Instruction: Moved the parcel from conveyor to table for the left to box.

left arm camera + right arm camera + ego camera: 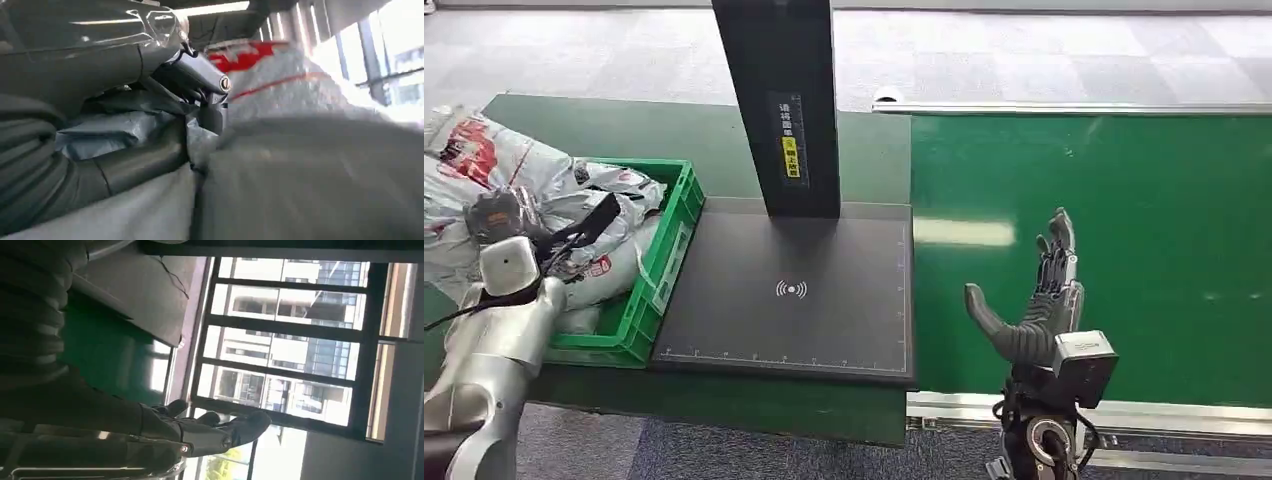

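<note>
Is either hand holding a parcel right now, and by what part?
The right hand holds nothing, its fingers spread above the conveyor. The left hand is down among the parcels in the green crate; any grip cannot be told.

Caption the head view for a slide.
Right hand open over the green conveyor; left hand at the parcel-filled crate.

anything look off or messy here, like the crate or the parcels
The green crate is overfilled: grey parcels heap above its rim and spill past its far side. The left hand is down among them. The black scan pad and conveyor belt are bare; the right hand hovers open.
</note>
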Controlling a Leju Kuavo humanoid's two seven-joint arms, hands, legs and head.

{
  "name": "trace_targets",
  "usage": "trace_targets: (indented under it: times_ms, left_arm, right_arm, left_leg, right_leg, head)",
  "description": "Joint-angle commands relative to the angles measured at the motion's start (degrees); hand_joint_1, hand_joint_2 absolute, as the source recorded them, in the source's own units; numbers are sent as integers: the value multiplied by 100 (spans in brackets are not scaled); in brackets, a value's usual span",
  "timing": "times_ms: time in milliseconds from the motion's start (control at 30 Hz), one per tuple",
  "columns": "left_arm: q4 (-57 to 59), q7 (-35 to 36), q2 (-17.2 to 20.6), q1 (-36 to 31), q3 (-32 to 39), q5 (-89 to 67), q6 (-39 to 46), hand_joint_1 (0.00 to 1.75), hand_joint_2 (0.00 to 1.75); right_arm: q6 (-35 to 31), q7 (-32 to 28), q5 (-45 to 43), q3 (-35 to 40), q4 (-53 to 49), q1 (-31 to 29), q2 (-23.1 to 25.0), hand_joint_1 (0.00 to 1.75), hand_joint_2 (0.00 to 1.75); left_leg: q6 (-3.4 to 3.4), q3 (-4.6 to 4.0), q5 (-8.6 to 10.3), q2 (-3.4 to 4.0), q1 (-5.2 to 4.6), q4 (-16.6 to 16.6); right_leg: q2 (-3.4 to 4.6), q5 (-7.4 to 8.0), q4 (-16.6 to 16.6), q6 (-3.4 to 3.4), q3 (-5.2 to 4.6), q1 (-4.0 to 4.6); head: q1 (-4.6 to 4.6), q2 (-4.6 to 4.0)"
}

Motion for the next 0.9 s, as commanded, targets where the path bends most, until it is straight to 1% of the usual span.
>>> trace_targets:
  times_ms: [33,67,133,167,200,233,333,367,400,467,500,533,567,600,633,667,700,733,767,800,867,900]
  left_arm:
    - [1742,-160,364,356,-571,-20,-867,175,175]
    - [1722,-255,336,360,-436,110,-803,175,175]
    - [1615,-466,294,377,-329,186,-346,175,175]
    - [1556,-612,255,382,-201,306,-123,140,175]
    - [1433,-725,263,443,-227,265,457,0,175]
    - [1288,-989,237,531,-50,416,1292,0,175]
    - [1021,-1487,168,660,239,742,2210,0,175]
    - [911,-1594,146,672,282,798,2373,0,175]
    - [636,-2025,47,716,517,1158,2681,0,175]
    - [164,-2427,-98,755,748,1516,2681,0,175]
    - [-250,-2693,-192,858,900,1719,2681,0,175]
    - [-887,-3187,-392,993,1198,2098,2681,0,175]
    - [-903,-3146,-441,970,1167,2066,2681,0,175]
    - [-1517,-3665,-670,1064,1405,2690,2681,0,175]
    - [-1808,-3824,-771,1122,1380,2998,2681,0,175]
    - [-1910,-3720,-758,1152,1265,3017,2680,0,175]
    - [-2370,-4068,-917,1240,1377,3659,2681,0,175]
    - [-2889,-4307,-1013,1420,1214,4279,2681,0,175]
    - [-3061,-4174,-1019,1493,1129,4245,2681,0,175]
    - [-3431,-4451,-1127,1617,1096,4772,2681,0,175]
    - [-4145,-4845,-1125,2058,706,5359,2681,0,175]
    - [-4547,-5208,-1218,2274,643,5655,2681,0,175]
  right_arm:
    - [7,14,-38,186,636,-343,-127,0,175]
    - [1,13,-41,169,635,-357,-132,0,175]
    - [-6,14,-39,136,612,-349,-142,0,175]
    - [-11,15,-40,119,592,-319,-146,0,175]
    - [-21,31,-38,113,580,-293,-151,0,175]
    - [-23,20,-62,113,530,-225,-171,0,175]
    - [-35,9,-69,138,501,-205,-200,0,175]
    - [-37,12,-68,146,492,-224,-200,0,175]
    - [-56,6,-70,149,485,-241,-197,0,175]
    - [-81,2,-71,137,445,-255,-188,0,175]
    - [-111,-1,-69,116,433,-265,-183,0,175]
    - [-133,-1,-64,103,417,-262,-176,0,175]
    - [-134,-1,-65,94,402,-261,-182,0,175]
    - [-158,-1,-59,70,389,-265,-179,0,175]
    - [-179,-1,-55,34,372,-251,-169,0,175]
    - [-186,-1,-55,22,372,-245,-164,0,175]
    - [-198,-4,-47,5,376,-236,-153,0,175]
    - [-214,-18,-25,-17,414,-232,-146,0,175]
    - [-216,-29,-15,-21,437,-235,-145,0,175]
    - [-221,-39,-7,-24,457,-240,-141,0,175]
    - [-217,-83,-4,-25,529,-275,-164,0,175]
    - [-202,-107,-35,-28,534,-279,-172,0,175]
  left_leg:
    - [3,50,-5,33,-12,-26]
    - [0,64,-2,47,-11,-45]
    - [-13,109,-29,55,-15,-43]
    - [-18,127,-22,70,-14,-66]
    - [-22,145,-30,73,-14,-62]
    - [-22,149,-24,86,-9,-73]
    - [-28,150,-12,66,-6,-83]
    - [-35,151,-8,59,-6,-78]
    - [-35,144,-10,57,-2,-67]
    - [-38,138,-1,41,6,-63]
    - [-35,126,3,33,10,-64]
    - [-38,126,0,32,8,-59]
    - [-40,123,-1,30,6,-57]
    - [-35,109,3,21,9,-57]
    - [-36,106,2,20,8,-54]
    - [-38,102,0,20,6,-52]
    - [-33,90,3,3,10,-50]
    - [-36,89,1,4,8,-49]
    - [-37,88,-1,11,6,-49]
    - [-39,89,-3,19,6,-49]
    - [-36,83,-6,22,7,-49]
    - [-36,87,-7,26,4,-52]
  right_leg:
    - [35,3,-11,-1,36,-12]
    - [49,13,-25,-4,48,-12]
    - [55,-12,-7,-21,82,-20]
    - [71,2,-22,-25,89,-20]
    - [72,-8,-13,-29,103,-21]
    - [84,3,-22,-33,100,-17]
    - [66,2,-24,-35,100,-13]
    - [61,-4,-16,-36,101,-12]
    - [59,-9,-8,-37,95,-6]
    - [46,-10,-8,-37,87,4]
    - [39,-6,-15,-35,81,8]
    - [39,-10,-7,-35,80,6]
    - [37,-13,-3,-36,76,4]
    - [28,-9,-10,-33,69,7]
    - [26,-11,-7,-34,67,7]
    - [26,-14,-2,-35,61,5]
    - [10,-13,-9,-32,60,9]
    - [13,-15,-6,-33,57,7]
    - [22,-14,-6,-33,53,4]
    - [31,-14,-4,-34,51,3]
    - [32,-12,-9,-33,47,4]
    - [37,-13,-9,-33,47,1]
  head:
    - [4,0]
    - [2,0]
    - [2,0]
    - [0,0]
    - [0,0]
    - [0,0]
    - [0,0]
    - [0,0]
    - [-2,0]
    - [0,0]
    - [2,0]
    - [2,0]
    - [2,0]
    - [2,0]
    - [2,0]
    - [2,0]
    - [5,0]
    - [2,0]
    - [4,0]
    - [2,0]
    - [2,0]
    - [2,0]
